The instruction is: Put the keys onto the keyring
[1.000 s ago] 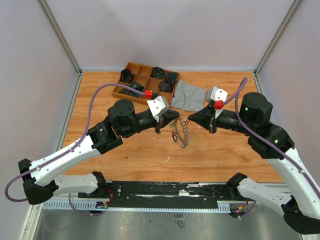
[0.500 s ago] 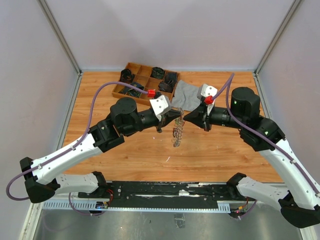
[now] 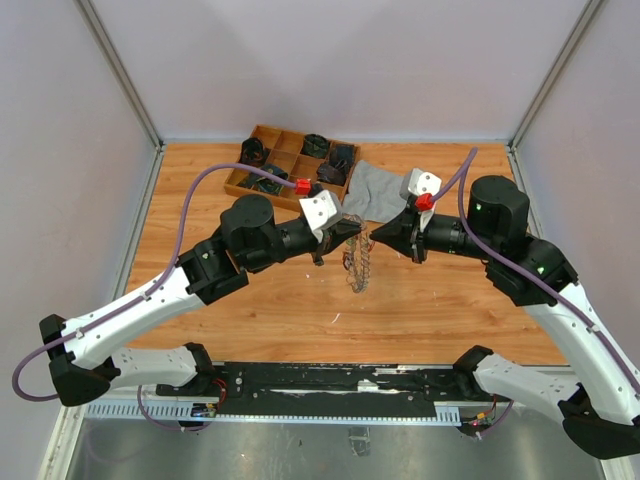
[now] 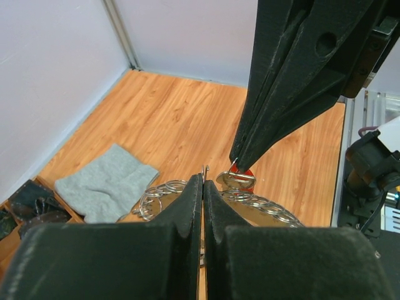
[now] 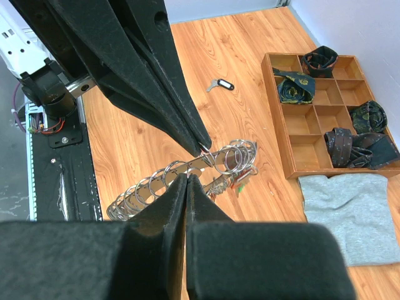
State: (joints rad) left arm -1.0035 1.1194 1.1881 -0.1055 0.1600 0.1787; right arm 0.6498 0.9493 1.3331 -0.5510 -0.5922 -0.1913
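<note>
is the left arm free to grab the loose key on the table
Probably not yet: the left gripper is shut on the keyring, though the loose key lies in the open on bare wood.

Near side of the keyring (image 4: 262, 205) was hidden behind the left gripper's (image 4: 204, 178) blurred jaws, wooden tray (image 4: 62, 201) left of the keyring was cut by the edge, grey cloth (image 5: 350, 215) right of the keyring was cropped, keys (image 3: 352, 270) under the keyring were too small to count from above.

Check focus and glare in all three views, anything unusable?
Top view: even light, sharp, but the keyring is too small to resolve. Left wrist: left claw is a dark blur up close; rings glint. Right wrist: right claw blurred, tray and cloth sharp.
</note>
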